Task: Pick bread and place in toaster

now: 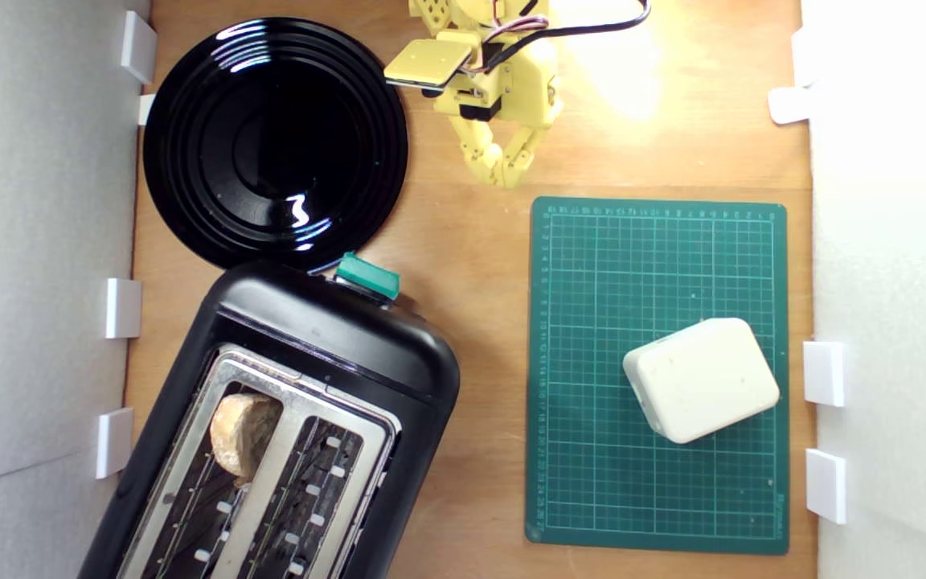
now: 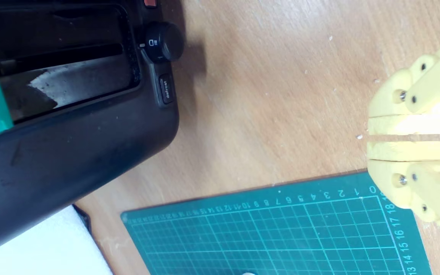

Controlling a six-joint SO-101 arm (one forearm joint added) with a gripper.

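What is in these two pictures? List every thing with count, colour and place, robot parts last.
bread: one, tan crust, standing in the toaster slot nearer the exterior view's left.
toaster: one, glossy black with a silver top, low at the exterior view's left; second slot empty.
lever knob: one, green, on the toaster's end nearest the plate.
plate: one, black, round, beyond the toaster, nothing on it.
cutting mat: one, green with a grid, at the exterior view's right.
block: one, cream, rounded, on the mat.
table: one, light wood.
clips: several, white, along both side walls.
end effector: one, yellow, above bare table, nearly shut, holding nothing.
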